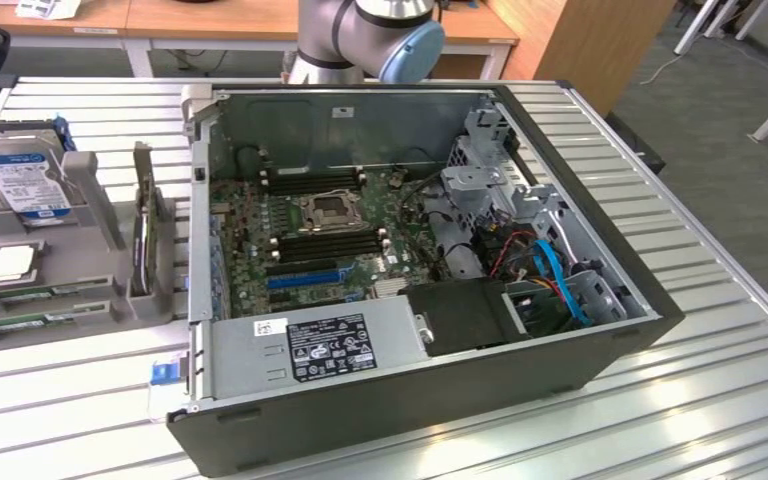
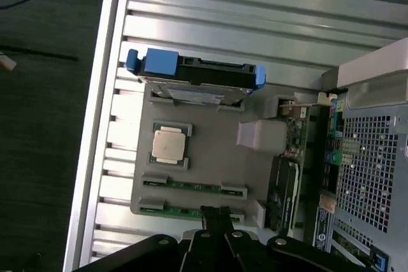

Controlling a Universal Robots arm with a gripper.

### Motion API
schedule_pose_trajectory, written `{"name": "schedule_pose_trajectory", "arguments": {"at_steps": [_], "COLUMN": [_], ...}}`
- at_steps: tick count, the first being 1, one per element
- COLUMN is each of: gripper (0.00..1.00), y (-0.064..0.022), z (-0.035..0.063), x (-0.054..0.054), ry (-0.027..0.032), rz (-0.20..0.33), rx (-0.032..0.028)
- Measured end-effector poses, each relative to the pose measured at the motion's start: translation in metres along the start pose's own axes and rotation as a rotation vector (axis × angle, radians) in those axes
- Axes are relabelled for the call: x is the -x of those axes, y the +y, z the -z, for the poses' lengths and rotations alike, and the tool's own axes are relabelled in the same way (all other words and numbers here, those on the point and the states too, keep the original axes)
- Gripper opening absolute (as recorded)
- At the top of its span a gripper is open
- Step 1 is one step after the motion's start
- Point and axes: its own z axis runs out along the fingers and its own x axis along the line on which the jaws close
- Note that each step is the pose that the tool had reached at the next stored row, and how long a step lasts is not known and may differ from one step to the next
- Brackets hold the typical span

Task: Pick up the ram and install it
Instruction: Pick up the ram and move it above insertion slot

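**Exterior view:** An open computer case (image 1: 424, 410) lies on its side on a slatted metal table (image 1: 704, 400), its motherboard (image 1: 317, 230) and power supply (image 1: 317, 350) exposed. The base of the robot arm (image 1: 371, 30) stands behind it. On the exterior view's left sits a grey parts holder (image 1: 97, 300). It carries a hard drive (image 1: 24, 185), a processor chip (image 1: 8, 262) and an expansion card (image 1: 144, 235) standing on edge beside the case. The ram (image 1: 17, 322) stands on edge in the holder's outermost slot, outside the case. A second ram stick (image 1: 31, 293) stands parallel to it, between it and the processor.

**Wrist view:** The gripper (image 2: 215, 211) hangs over the holder (image 2: 210, 157) with its two black fingers pressed together and nothing visible between them. The fingertips overlap one end of the ram (image 2: 178, 210); whether they touch it cannot be told. The second ram stick (image 2: 191, 186), the processor chip (image 2: 169, 144), the blue-railed hard drive (image 2: 197, 74) and the expansion card (image 2: 284, 189) lie beyond, in the holder.
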Motion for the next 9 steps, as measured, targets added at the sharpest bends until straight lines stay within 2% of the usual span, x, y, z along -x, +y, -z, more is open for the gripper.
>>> {"name": "schedule_pose_trajectory", "arguments": {"at_steps": [9], "gripper": [0.10], "y": [0.0000], "z": [0.0000], "x": [0.0000], "ry": [0.0050], "rz": [0.112], "rx": [0.0022]}}
